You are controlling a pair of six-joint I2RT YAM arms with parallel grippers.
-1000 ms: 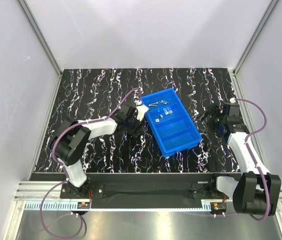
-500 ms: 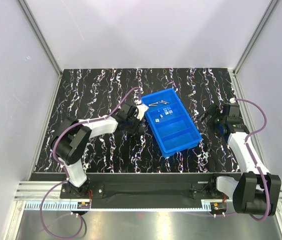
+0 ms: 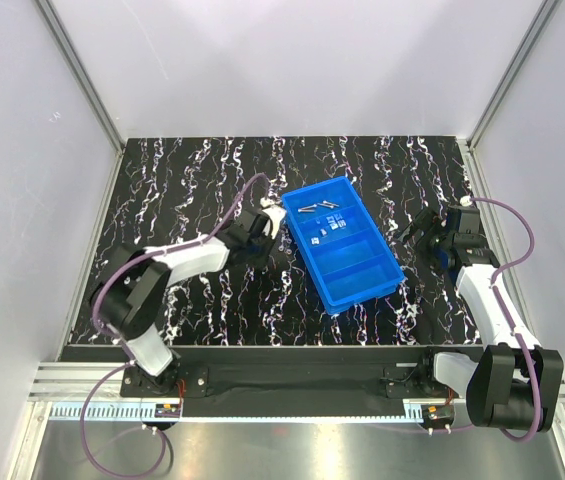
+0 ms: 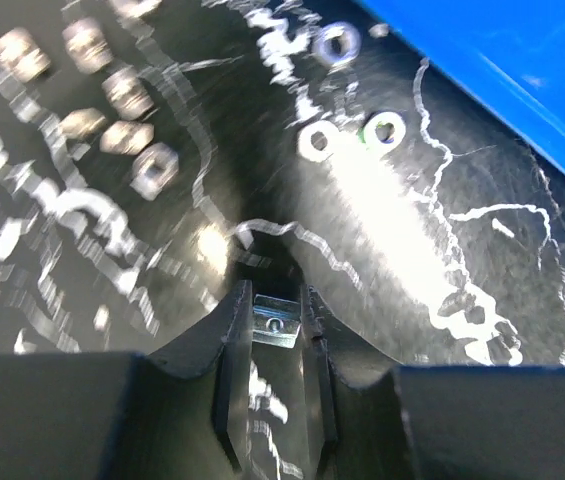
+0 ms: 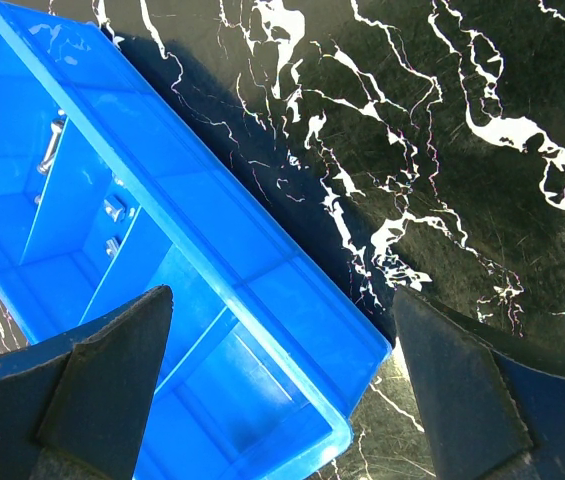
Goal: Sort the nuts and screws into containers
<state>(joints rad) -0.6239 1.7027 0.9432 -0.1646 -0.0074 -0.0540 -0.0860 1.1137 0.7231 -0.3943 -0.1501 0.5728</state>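
– Nut (image 4: 274, 327), small and square, sits clenched between the fingers of the left gripper (image 4: 273, 305). Grasp looks centred. Confirm?

– Confirmed on the left wrist view. I cannot tell how far it hangs above the black marbled table (image 3: 192, 180).

– What changed over the last second?

– From above, the left wrist has shifted a little to the left, away from the tray, and the elbow has dropped back. Judgement: pick complete, carry under way.

– Remaining stock?

– Just beyond the fingers the loose nuts (image 4: 152, 170) lie in a cluster. Three ring-shaped pieces (image 4: 317, 140) lie closer to the wall of the blue tray (image 4: 522, 70). All are blurred, so no count is logged.

– Tray contents?

– No change between frames. The screws (image 3: 317, 208) lie in the farthest compartment and the sorted nuts (image 3: 332, 226) in the one next to it. The held piece should join that second group.

– Right side?

– The right gripper (image 5: 282, 292) hangs over the tray's right edge with jaws spread wide and nothing in them. Its pose matches the earlier frames.
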